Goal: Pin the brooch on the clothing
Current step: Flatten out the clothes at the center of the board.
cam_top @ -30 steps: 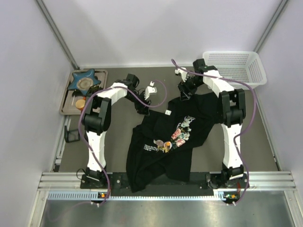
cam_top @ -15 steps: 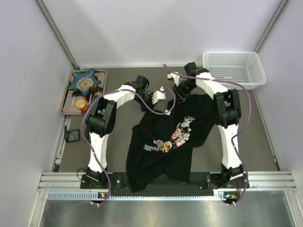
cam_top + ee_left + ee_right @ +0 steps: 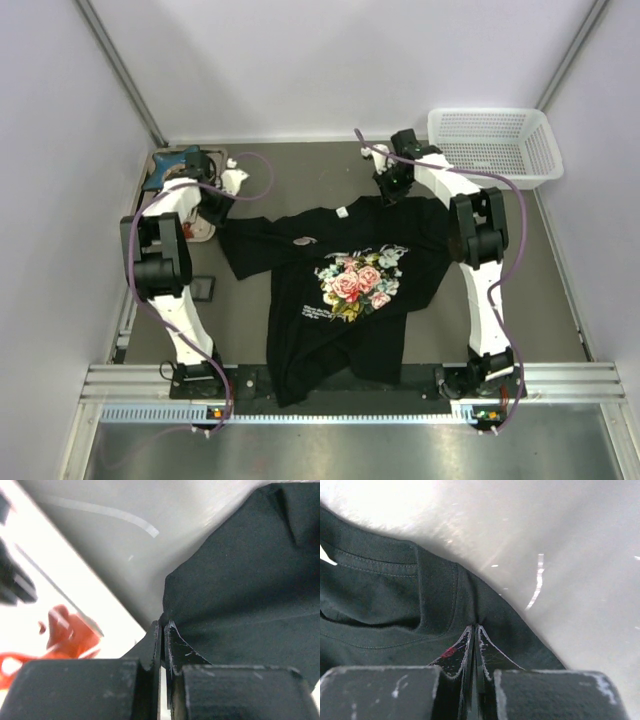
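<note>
The left arm leans outward from its base and reaches to the rear left corner of the table (image 3: 300, 170), with its wrist bent down over the tip of the T-shirt's (image 3: 320, 350) sleeve, close to the tray (image 3: 137, 222) and the blue star dish (image 3: 165, 166). In the wrist view the left gripper (image 3: 162, 627) has its jaws pressed all but together, and a fold of the black sleeve edge is pinched between the tips. An orange-red thing (image 3: 70, 636) lies blurred just beyond on the pale tray.

The right arm stands tall from its base and stretches far back. Its wrist folds inward onto the shirt's other shoulder, beside the white basket (image 3: 492, 142). The right gripper (image 3: 473, 630) is also clamped tight, its jaws closed on the cloth just outside the collar seam.

Between the two grips the shirt lies chest up and spread across the middle of the table. The rose print (image 3: 355, 280) faces the camera and the hem hangs toward the near edge. A small pale pinkish oval, probably the brooch (image 3: 303, 240), rests on the black cloth above and to the left of the roses, apart from both grippers. The view is too coarse to say whether it is fastened. A black square box (image 3: 203, 288) sits on the table left of the shirt
</note>
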### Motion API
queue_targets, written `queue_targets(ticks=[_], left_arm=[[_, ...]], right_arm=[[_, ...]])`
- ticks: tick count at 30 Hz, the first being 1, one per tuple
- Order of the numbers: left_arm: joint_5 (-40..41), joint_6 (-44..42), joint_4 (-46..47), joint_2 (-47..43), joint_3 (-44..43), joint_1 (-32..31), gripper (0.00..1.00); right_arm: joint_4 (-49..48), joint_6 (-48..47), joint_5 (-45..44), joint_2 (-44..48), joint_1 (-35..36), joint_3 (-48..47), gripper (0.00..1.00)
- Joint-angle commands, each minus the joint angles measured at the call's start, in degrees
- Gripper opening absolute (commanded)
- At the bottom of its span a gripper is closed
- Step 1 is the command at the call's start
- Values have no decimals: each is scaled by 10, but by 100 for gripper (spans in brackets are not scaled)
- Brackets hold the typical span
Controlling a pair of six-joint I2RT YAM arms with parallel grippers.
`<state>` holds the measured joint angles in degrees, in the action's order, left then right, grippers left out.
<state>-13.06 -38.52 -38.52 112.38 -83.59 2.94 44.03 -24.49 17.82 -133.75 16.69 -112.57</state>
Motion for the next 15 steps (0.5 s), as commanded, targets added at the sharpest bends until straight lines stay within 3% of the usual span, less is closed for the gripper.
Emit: queue_targets(ticks=[1, 7, 10, 11, 12, 15], left_arm=[[77, 63, 26, -35, 22, 25, 0], [102, 73, 6, -31, 33, 58, 0], [53, 65, -7, -32, 21, 63, 2], [-15, 63, -15, -38, -1, 62, 15], [-47, 71, -8, -43, -9, 61, 36], [-136, 106, 56, -45, -46, 42, 50]], right_arm=[[-79, 58, -74, 31, -12, -5, 0], [-123, 100, -108, 47, -17, -8, 0], [-130, 103, -87, 47, -17, -11, 0], [-129, 102, -80, 46, -16, -12, 0], [-129, 97, -75, 45, -13, -13, 0], [-129, 81, -62, 45, -7, -12, 0]])
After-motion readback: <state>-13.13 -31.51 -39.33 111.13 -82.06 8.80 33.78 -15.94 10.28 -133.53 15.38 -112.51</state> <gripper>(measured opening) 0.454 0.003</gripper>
